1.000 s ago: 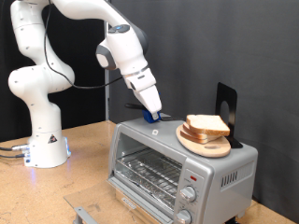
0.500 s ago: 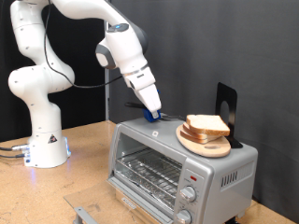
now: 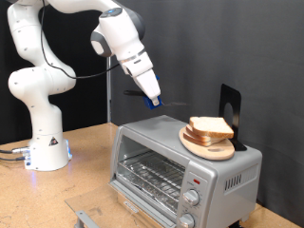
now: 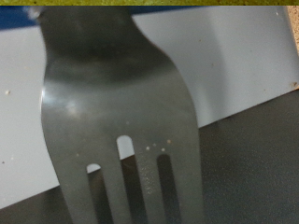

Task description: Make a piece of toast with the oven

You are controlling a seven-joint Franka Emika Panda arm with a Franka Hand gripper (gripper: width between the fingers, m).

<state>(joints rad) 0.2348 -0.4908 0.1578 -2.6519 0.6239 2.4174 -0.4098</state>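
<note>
Currently the gripper [image 3: 152,96] is closed on a fork [image 4: 121,121], raised above the oven [image 3: 185,161]. The toast [image 3: 211,126] sits on a plate [image 3: 195,144] atop the oven, within the fork's reach.

The exterior view is evenly and brightly lit and sharp, with soft sheen on the oven [image 3: 186,157] top against a dark backdrop. The wrist view is dimmer but fairly sharp, its close fork [image 4: 121,121] in focus with dull glare on the metal.
</note>
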